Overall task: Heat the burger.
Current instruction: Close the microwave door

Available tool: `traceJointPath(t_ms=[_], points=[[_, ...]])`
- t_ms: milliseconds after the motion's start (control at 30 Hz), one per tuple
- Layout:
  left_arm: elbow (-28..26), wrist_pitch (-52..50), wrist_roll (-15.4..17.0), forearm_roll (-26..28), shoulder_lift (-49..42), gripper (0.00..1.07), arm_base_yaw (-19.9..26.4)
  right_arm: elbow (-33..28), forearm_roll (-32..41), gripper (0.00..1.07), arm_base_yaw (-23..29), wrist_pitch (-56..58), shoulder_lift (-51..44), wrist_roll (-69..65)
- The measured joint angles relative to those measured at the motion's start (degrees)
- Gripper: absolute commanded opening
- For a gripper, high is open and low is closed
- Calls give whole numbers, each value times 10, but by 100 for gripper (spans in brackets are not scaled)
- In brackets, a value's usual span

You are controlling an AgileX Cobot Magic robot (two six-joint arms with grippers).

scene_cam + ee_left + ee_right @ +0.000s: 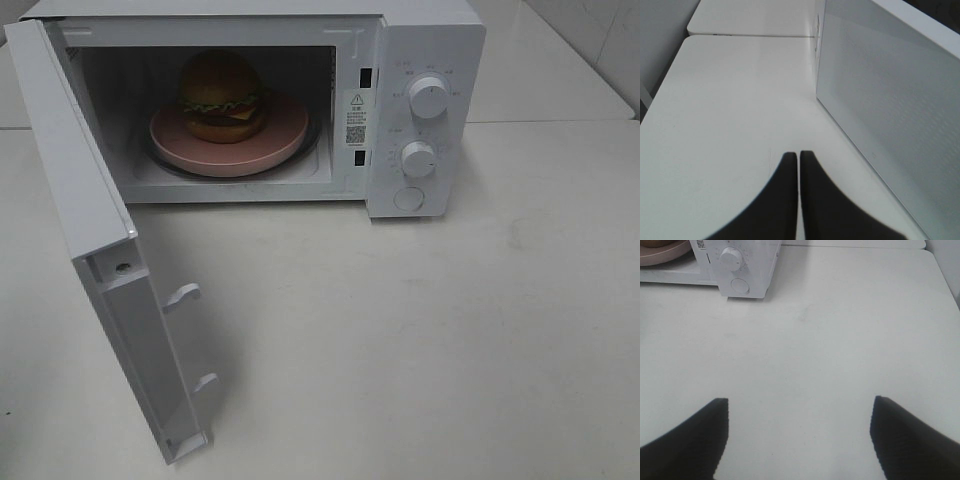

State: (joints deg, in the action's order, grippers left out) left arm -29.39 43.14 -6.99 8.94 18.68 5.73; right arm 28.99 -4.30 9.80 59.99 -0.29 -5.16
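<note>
The burger (223, 95), with a brown domed bun, green lettuce, cheese and a dark patty, sits on a pink round plate (282, 135) inside the open white microwave (425, 40). The microwave door (90, 230) swings out wide at the left. Neither gripper shows in the exterior high view. My left gripper (799, 157) is shut and empty, high over the table beside the door's outer face (890, 115). My right gripper (800, 407) is open and empty over the table in front of the microwave's control panel (737, 267). The plate's edge (662, 255) shows in the right wrist view.
The control panel carries two white knobs (428, 98) (418, 158) and a round button (408, 198). The white table (420, 340) spreads in front of and to the right of the microwave. A second table (750, 17) adjoins behind.
</note>
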Motion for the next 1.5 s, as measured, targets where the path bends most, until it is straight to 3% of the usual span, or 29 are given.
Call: traceJointPath(t_ms=[300,400,467,533,800,1000,1067,1200,1267,1300,1367,1500], points=[[87,-196,-4,0,60,0,0,0,0,75,0,0,0,0],[139,-316,-5,0,85,0,0,0,0,75,0,0,0,0],[149,-341,-5,0,91,0,0,0,0,75,0,0,0,0],[193,-446,-5,0,120,0,0,0,0,75,0,0,0,0],[203,-587,-5,-13,206,0,0,0,0,75,0,0,0,0],[203,-624,11,-45,259,0,0,0,0,75,0,0,0,0],[206,-656,54,-89,302,0,0,0,0,75,0,0,0,0],[206,-674,79,-117,320,0,0,0,0,75,0,0,0,0],[206,-700,132,-163,350,0,0,0,0,75,0,0,0,0],[206,-700,132,-163,350,0,0,0,0,75,0,0,0,0],[206,-722,170,-198,372,0,0,0,0,75,0,0,0,0],[206,-759,190,-237,397,0,0,0,0,75,0,0,0,0]])
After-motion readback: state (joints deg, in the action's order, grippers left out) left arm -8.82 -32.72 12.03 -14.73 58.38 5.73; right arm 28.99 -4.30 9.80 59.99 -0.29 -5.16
